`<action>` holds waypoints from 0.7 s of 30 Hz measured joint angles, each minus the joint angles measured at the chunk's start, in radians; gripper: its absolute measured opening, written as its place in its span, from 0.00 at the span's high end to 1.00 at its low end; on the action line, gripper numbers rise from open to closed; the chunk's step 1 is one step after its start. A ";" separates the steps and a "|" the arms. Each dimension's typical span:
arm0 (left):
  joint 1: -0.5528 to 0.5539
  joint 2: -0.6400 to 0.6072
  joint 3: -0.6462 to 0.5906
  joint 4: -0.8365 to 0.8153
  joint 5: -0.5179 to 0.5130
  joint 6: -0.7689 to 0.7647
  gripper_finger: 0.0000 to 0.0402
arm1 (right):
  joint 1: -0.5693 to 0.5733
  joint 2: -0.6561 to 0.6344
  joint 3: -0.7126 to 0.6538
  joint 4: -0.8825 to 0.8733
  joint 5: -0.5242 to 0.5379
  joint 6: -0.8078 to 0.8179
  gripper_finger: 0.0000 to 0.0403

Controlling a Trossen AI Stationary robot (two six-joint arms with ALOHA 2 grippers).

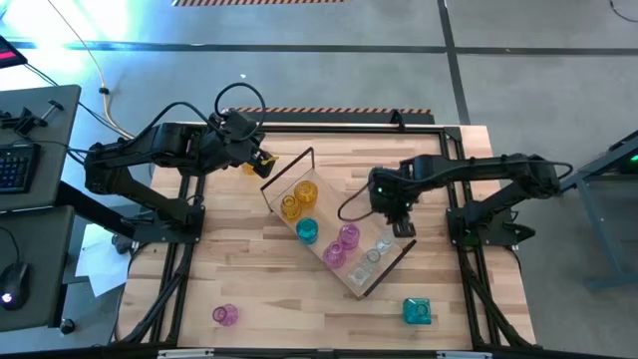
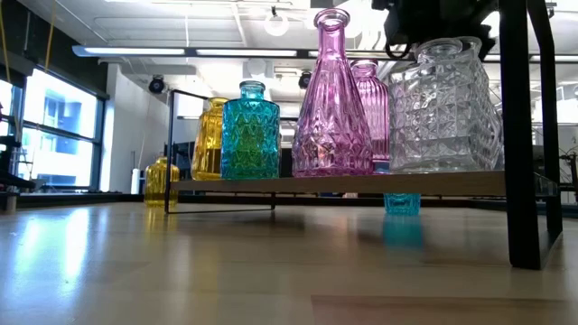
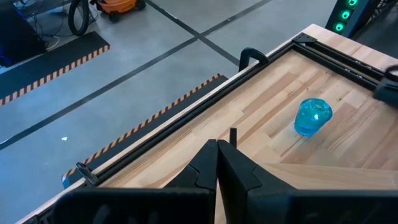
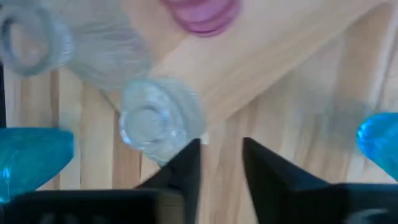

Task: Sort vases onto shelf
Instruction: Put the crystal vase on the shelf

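The shelf (image 1: 329, 211) lies slantwise on the table. On it stand two amber vases (image 1: 297, 197), a teal vase (image 1: 307, 231), two pink vases (image 1: 342, 244) and three clear vases (image 1: 375, 252). My right gripper (image 1: 404, 228) hangs over the shelf's near right end, fingers pointing down and apart with nothing between them (image 4: 221, 155). One clear vase's mouth (image 4: 149, 121) is just beside one finger. My left gripper (image 1: 261, 160) is raised at the far left, shut and empty (image 3: 217, 149), with a small amber vase (image 1: 248, 166) standing on the table by it.
A pink vase (image 1: 225, 314) stands loose near the table's front left. A teal vase (image 1: 417, 311) stands near the front right. Black frame rails (image 1: 459, 150) edge the table. The shelf's black end loops (image 2: 519, 135) stand upright at both ends.
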 joint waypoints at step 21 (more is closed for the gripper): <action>0.000 0.000 0.000 0.000 0.008 0.000 1.00 | -0.127 0.190 -0.002 -0.070 -0.114 0.023 1.00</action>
